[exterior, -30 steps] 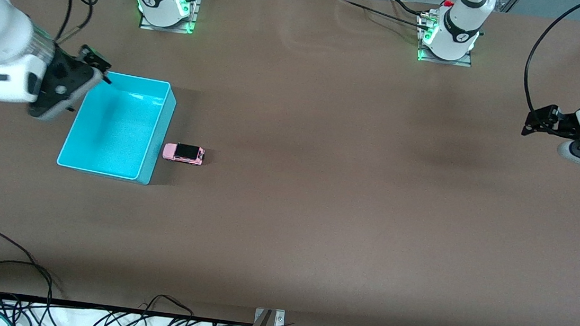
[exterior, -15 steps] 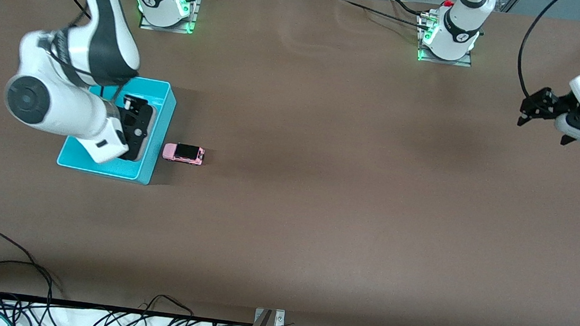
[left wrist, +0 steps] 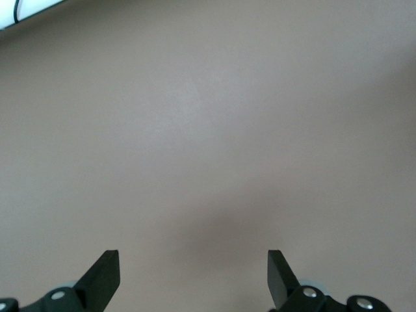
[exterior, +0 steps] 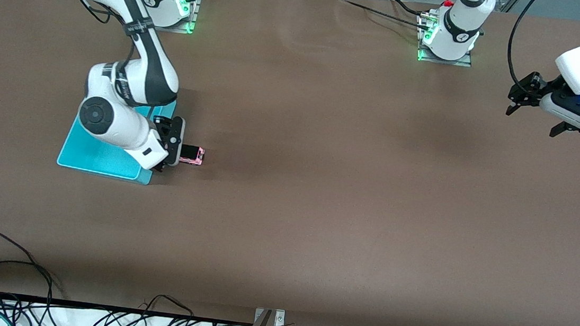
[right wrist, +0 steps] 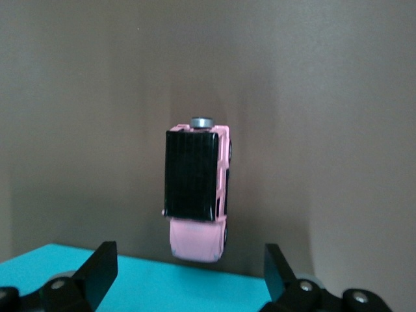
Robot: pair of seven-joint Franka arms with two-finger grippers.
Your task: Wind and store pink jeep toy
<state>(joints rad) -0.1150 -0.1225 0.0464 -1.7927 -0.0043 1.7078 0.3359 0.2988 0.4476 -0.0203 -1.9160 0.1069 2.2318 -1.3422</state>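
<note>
Two arms share the brown surface [exterior: 319, 187] in the front view: the right pincer [exterior: 174, 146] hangs low over the seam between the cyan bin [exterior: 93, 157] and the pink jeep toy [exterior: 192, 154], partly covering the jeep's bin-side end, while the left pincer [exterior: 522, 97] waits in the air over bare surface at the left arm's end, well apart from both. The jeep stands on its wheels just beside the bin, toward the left arm's end of it, so the step in hand looks like the approach to the first grasp, with neither winding nor storing done. Cables trail along the near edge and the two bases stand along the top. From the left wrist view only bare brown surface shows between that pincer's widely parted fingers [left wrist: 104, 276]. From the right wrist view the jeep lies centred ahead of the spread fingers [right wrist: 97, 266], its black roof up and a grey disc at its end away from the bin, nothing yet gripped. The next move probably calls for moving away from the bin and over the jeep while lowering, so the fingers straddle the narrow body, clear of the bin wall.
</note>
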